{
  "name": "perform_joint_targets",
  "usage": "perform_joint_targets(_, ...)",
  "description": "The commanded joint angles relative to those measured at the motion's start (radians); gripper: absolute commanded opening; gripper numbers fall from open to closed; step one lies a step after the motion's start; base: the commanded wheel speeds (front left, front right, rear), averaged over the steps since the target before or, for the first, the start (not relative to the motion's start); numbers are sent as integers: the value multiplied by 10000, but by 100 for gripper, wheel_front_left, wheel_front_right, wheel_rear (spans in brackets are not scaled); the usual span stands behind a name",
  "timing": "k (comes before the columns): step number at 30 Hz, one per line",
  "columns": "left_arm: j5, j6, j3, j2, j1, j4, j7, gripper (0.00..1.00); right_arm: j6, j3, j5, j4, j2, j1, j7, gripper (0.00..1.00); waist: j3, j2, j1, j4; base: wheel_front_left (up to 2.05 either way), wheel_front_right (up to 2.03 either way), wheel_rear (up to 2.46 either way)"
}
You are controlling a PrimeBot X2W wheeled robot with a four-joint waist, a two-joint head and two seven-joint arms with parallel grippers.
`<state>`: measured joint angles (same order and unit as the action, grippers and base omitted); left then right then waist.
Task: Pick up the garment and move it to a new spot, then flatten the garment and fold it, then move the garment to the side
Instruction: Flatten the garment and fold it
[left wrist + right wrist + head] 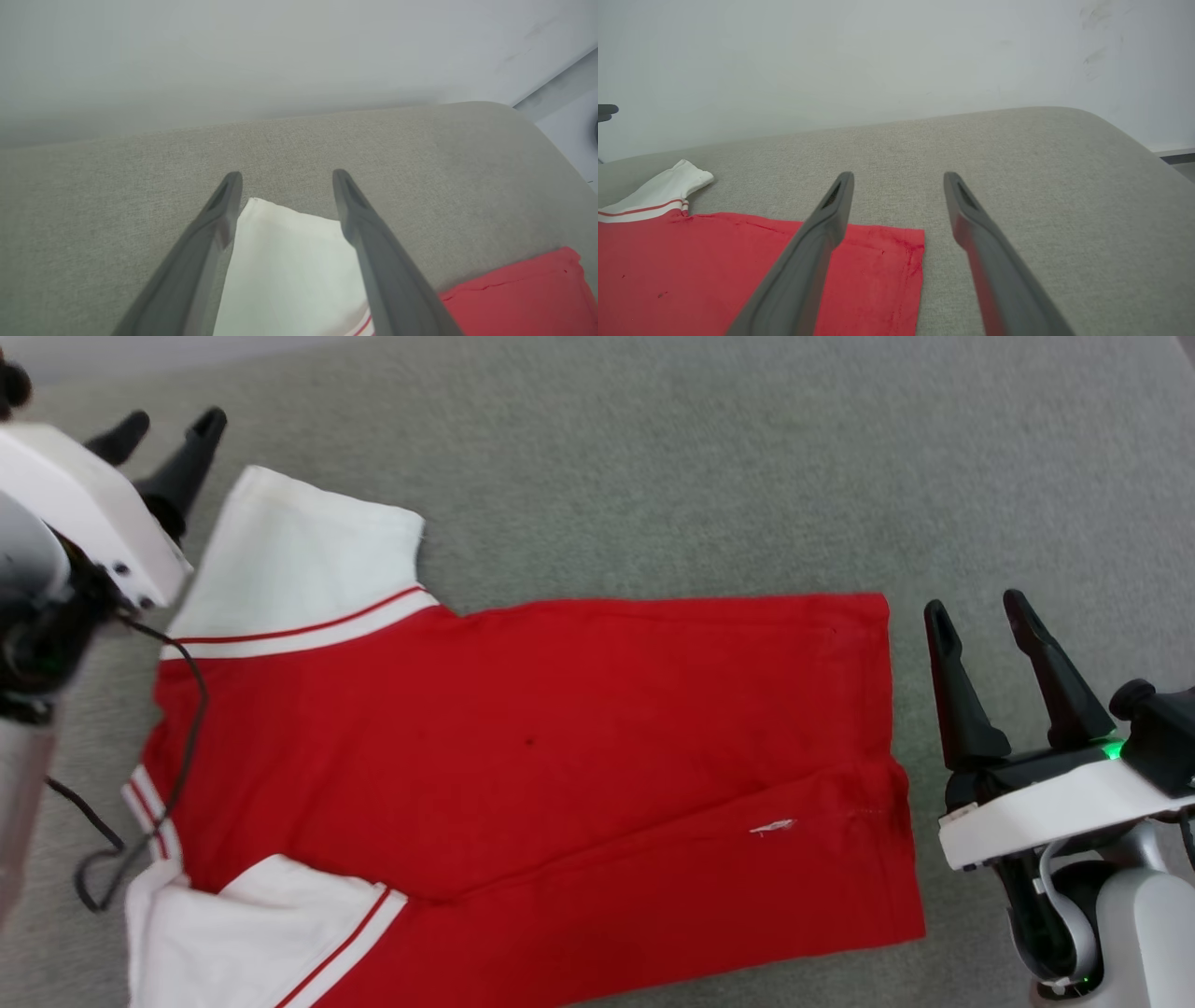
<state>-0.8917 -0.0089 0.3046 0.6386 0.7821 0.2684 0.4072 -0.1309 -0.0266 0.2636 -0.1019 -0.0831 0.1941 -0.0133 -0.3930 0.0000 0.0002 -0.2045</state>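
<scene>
We saw a pale grey-green woven fabric surface (93, 210) spreading beneath and ahead of the jaws of the left gripper (287, 173), its rounded edge curving away to their right. Beyond the jaws of the right gripper (899, 175) rose a plain white wall (878, 60), faintly scuffed to their upper right. The light was soft and even.

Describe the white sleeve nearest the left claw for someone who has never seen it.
A red garment lies spread on the grey surface. Its far-left corner ends in a white sleeve with red-striped trim. Unlike the other white sleeve, it lies beside the left claw.
</scene>
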Motion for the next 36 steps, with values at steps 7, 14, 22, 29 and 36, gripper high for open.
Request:
perform_joint_targets(7,-478,-470,395,816,1554,1171,2543,100,4,-342,88,239,230,421,176,100,-1280,0,-2,-1013,0,0,0)
perform_joint_targets(14,-495,-429,957,1215,1933,2066,4294,100,4,-587,314,527,306,546,340,100,-1731,0,-2,-1363,0,0,0)
perform_joint_targets(22,-663,-111,1602,729,1422,2816,5625,0,4,-574,679,873,329,720,196,100,-1719,0,-2,-1473,0,0,0)
perform_joint_targets(29,-636,-74,1335,472,1549,2979,4607,0,4,-757,1672,1273,-52,1299,-755,100,-1450,0,-2,-1320,0,0,0)
perform_joint_targets(36,-517,-313,1200,357,2034,3099,3883,0,4,-766,2516,2304,-814,2320,-3078,100,-1119,0,-2,-779,0,0,0)
